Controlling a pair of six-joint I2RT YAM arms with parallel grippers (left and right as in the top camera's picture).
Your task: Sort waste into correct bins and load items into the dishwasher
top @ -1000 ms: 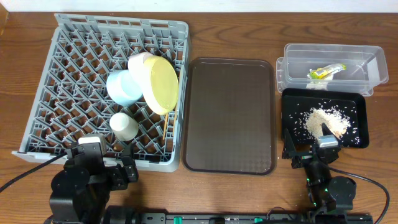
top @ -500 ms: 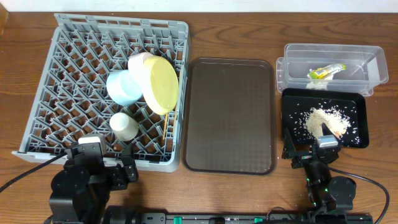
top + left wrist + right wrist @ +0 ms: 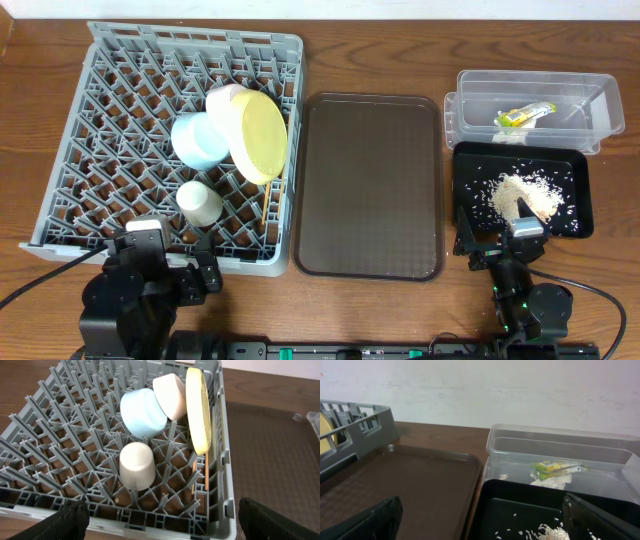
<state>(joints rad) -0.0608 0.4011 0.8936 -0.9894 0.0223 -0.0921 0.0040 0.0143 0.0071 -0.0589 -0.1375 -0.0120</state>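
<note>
A: Well, left gripper [image 3: 161,516]?
B: Spread wide, clasping nothing. Poised at the near rim of the grey dish rack [image 3: 110,120], close to the desk's near edge on the left.
A: And inside the rack?
B: Round yellow plate [image 3: 258,135] standing on edge between pegs. White bowl [image 3: 225,97] and light blue bowl [image 3: 198,140] tipped just beside it, on the side of the desk's left edge. Small white cup [image 3: 200,202] on the pegs nearer the near edge. Chopsticks [image 3: 267,205] down in the lattice by the plate's lower rim.
A: Right gripper [image 3: 480,510]?
B: Likewise wide apart, empty. Low at the near end of the black tray [image 3: 575,220], toward the desk's near right corner.
A: Waste?
B: Rice scraps [image 3: 520,190] heaped in the black tray. Yellow-green wrapper [image 3: 522,116] inside the clear tub [image 3: 470,100], just behind that tray along the right edge. Brown serving tray [image 3: 370,185] mid-desk, between rack and bins.
</note>
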